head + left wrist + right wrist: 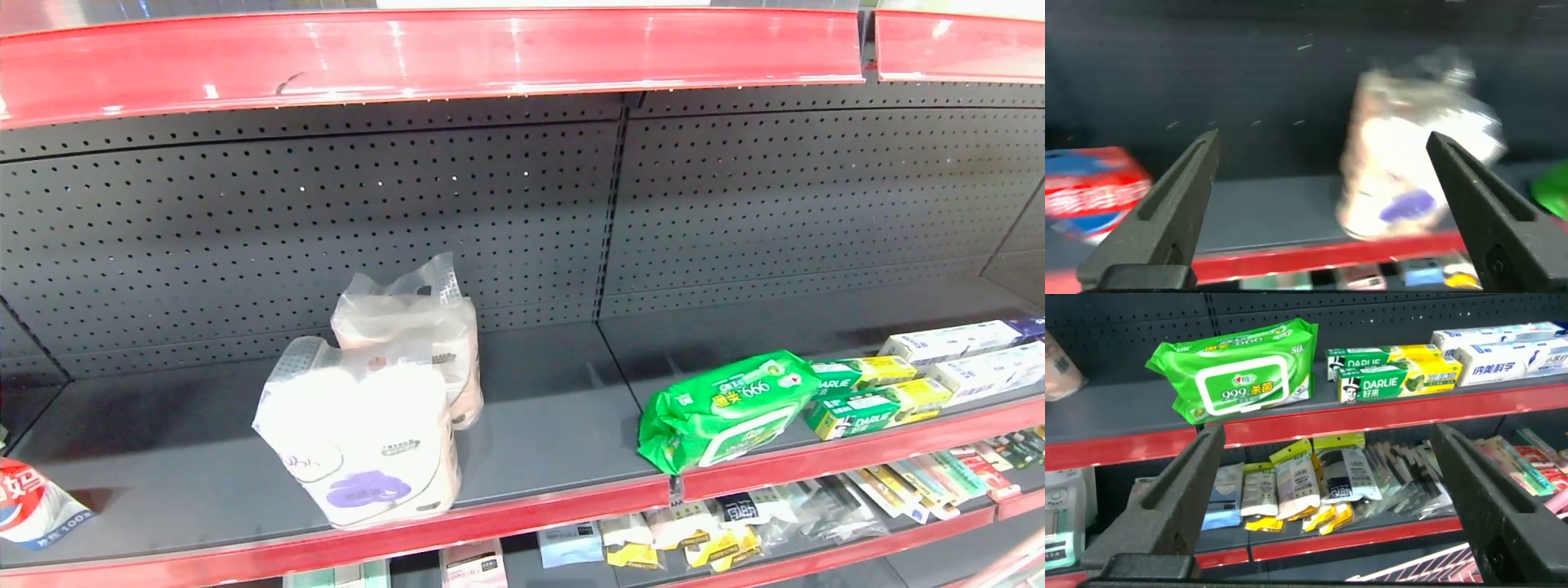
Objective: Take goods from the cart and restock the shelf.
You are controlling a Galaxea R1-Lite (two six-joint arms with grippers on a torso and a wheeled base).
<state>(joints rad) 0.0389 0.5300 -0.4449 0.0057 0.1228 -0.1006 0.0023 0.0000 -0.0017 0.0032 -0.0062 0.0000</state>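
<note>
Shop: red-edged pegboard shelf (pixel 522 498) stocked with packaged goods (pixel 718 408)

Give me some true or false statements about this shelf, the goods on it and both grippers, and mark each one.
1. Two white tissue packs stand on the shelf, one behind the other. True.
2. The green wipes pack lies left of the tissue packs. False: it lies to their right.
3. The left gripper is shut on a tissue pack. False: it is open and holds nothing.
4. The toothpaste boxes lie right of the green wipes pack. True.
5. The right gripper is open. True.
</note>
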